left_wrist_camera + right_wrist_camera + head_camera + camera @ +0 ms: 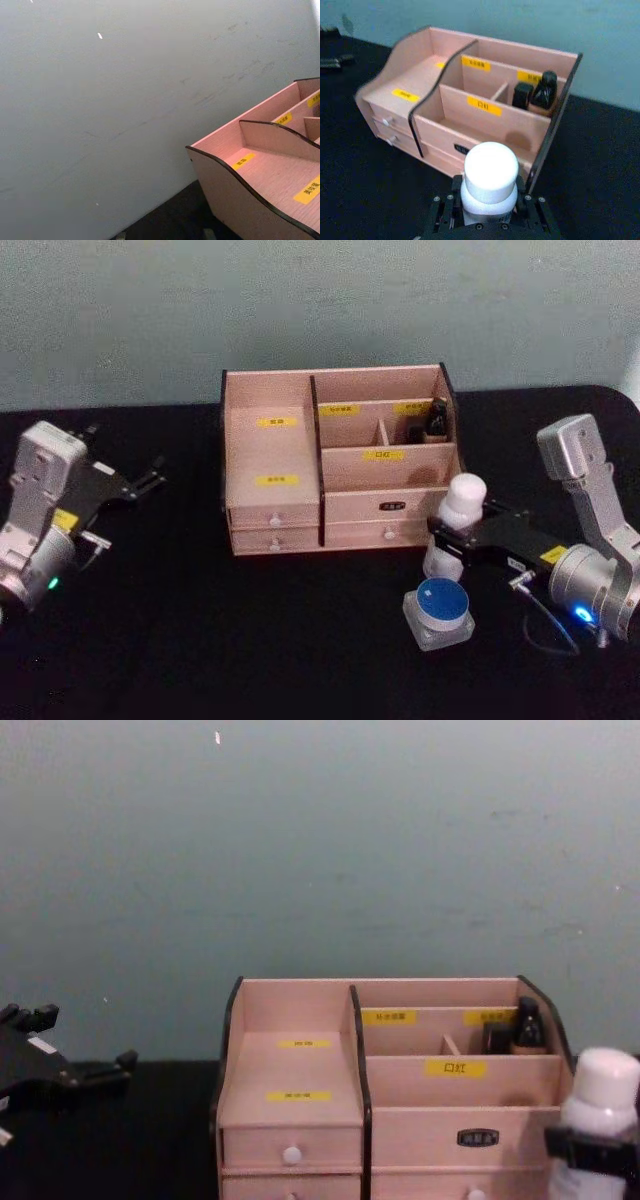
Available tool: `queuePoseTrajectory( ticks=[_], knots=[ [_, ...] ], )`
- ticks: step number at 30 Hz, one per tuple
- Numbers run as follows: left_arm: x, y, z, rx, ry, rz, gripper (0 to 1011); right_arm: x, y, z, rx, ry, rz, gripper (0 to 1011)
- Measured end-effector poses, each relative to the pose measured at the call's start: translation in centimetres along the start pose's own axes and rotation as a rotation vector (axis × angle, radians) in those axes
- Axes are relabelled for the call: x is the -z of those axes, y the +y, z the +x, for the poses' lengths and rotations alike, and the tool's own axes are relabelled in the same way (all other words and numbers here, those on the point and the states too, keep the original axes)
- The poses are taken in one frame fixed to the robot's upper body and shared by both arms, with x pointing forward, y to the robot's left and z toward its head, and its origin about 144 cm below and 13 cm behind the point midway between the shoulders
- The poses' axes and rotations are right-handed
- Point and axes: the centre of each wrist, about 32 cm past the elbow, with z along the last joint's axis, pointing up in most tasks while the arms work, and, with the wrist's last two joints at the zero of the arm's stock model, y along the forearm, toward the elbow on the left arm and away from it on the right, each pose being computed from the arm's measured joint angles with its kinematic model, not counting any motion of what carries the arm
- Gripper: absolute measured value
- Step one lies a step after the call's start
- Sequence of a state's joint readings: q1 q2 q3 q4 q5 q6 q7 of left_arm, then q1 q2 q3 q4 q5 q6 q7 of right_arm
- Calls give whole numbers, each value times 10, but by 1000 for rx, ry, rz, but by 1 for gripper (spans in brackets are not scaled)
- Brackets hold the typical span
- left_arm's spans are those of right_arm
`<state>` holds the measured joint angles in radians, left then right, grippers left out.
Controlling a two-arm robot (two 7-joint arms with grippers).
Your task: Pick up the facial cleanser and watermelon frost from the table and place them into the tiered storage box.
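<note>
White plastic marks the cleanser (463, 502): a capped bottle held upright in the right gripper (452, 537), whose jaws clamp its body below the cap. It is at about 4 o'clock from the box (272, 452), just off the front right corner. Whether its base is clear of the table (300, 640) cannot be told. The frost (438, 606), a blue-lidded jar, rests on the table at 6 o'clock from the bottle, near it but apart. The left gripper (146, 478) is parked at the box's 9 o'clock, fingers spread and holding nothing.

The step in hand appears to be carrying the cleanser into a compartment. The arm should lift straight up until the base tops the dark-edged side wall, then travel toward 10 o'clock over the front right bay, which looks free. The back right bay holds two dark bottles (437, 418) and is best avoided. Keeping the cleanser upright and lowering it until it rests before release should stop it toppling.
</note>
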<state>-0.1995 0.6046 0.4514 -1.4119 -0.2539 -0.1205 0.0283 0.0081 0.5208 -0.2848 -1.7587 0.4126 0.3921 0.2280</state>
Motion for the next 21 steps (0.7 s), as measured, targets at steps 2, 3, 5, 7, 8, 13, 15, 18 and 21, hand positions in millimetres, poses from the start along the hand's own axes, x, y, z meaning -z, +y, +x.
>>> queuePoseTrajectory(
  ticks=[2, 3, 5, 7, 8, 13, 15, 18, 21],
  knots=[
    [0, 0, 0, 0, 0, 0, 1001, -4, -2, -1, -6, -4, 18, 603],
    [0, 0, 0, 0, 0, 0, 1001, -9, -4, -1, -11, -12, 26, 603],
    [0, 0, 0, 0, 0, 0, 1001, -12, -5, -1, -13, -17, 28, 603],
    [0, 0, 0, 0, 0, 0, 1001, -27, -11, -2, -27, -43, 44, 603],
    [0, 0, 0, 0, 0, 0, 1001, -32, -13, -2, -30, -50, 51, 603],
    [0, 0, 0, 0, 0, 0, 1001, -58, -20, -1, -48, -91, 86, 603],
    [0, 0, 0, 0, 0, 0, 1001, -73, -22, 1, -54, -107, 109, 603],
    [0, 0, 0, 0, 0, 0, 1001, -91, -21, 5, -57, -130, 132, 603],
    [0, 0, 0, 0, 0, 0, 1001, -105, -14, 10, -57, -144, 145, 603]
  ],
)
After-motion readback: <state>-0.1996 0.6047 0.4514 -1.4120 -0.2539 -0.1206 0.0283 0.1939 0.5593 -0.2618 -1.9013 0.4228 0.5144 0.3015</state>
